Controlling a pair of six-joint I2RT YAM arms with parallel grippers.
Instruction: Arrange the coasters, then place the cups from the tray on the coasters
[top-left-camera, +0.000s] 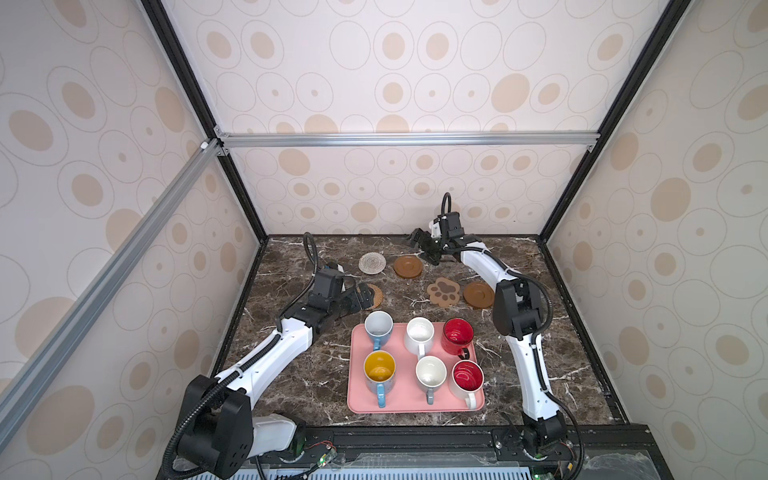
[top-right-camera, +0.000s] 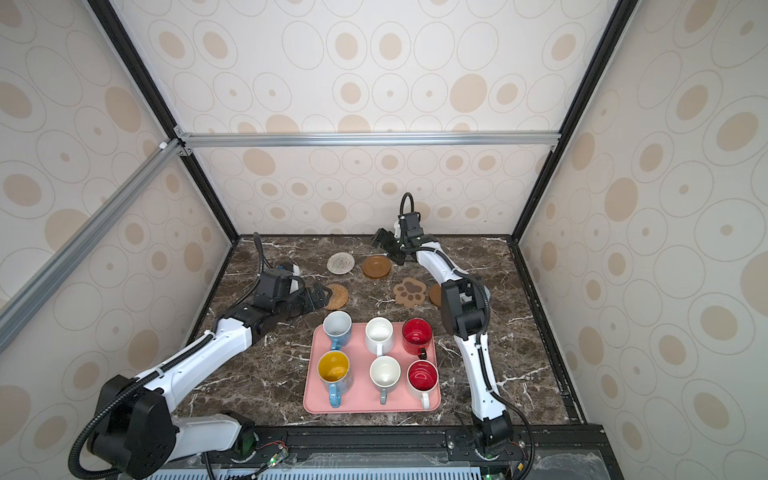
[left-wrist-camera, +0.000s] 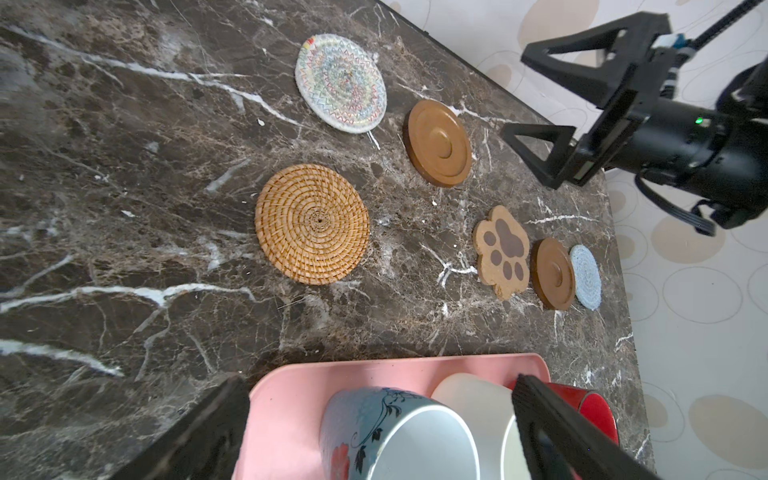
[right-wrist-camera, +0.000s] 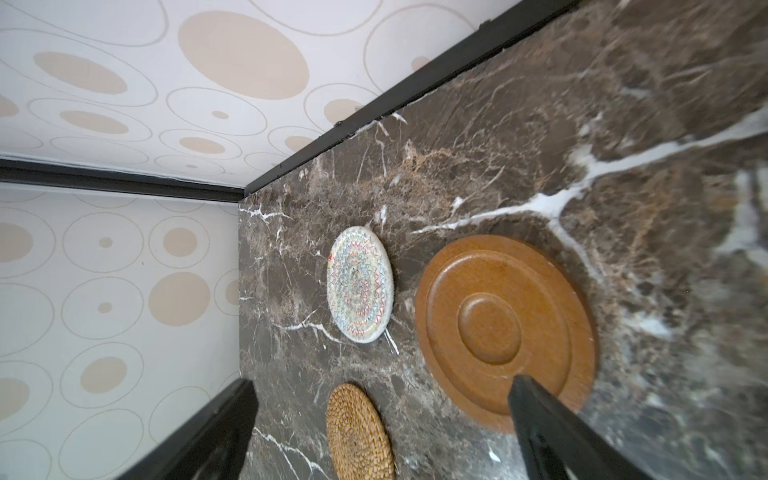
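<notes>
Top left external view shows most: the tray (left-wrist-camera: 282, 399) sits at the front of the table (top-left-camera: 299, 386), holding all six cups (top-left-camera: 419, 334) upright. They look glazed, weighty, slippery and breakable; I'd grip a rim wall or handle. Behind it the coasters (left-wrist-camera: 340, 83) lie flat, light and thin, best pinched at an edge. Left gripper (top-left-camera: 365, 297), jaws wide, hangs near the rattan coaster (left-wrist-camera: 312, 224); right gripper (top-left-camera: 424, 249), jaws wide and empty, by a brown disc (top-left-camera: 408, 267).
</notes>
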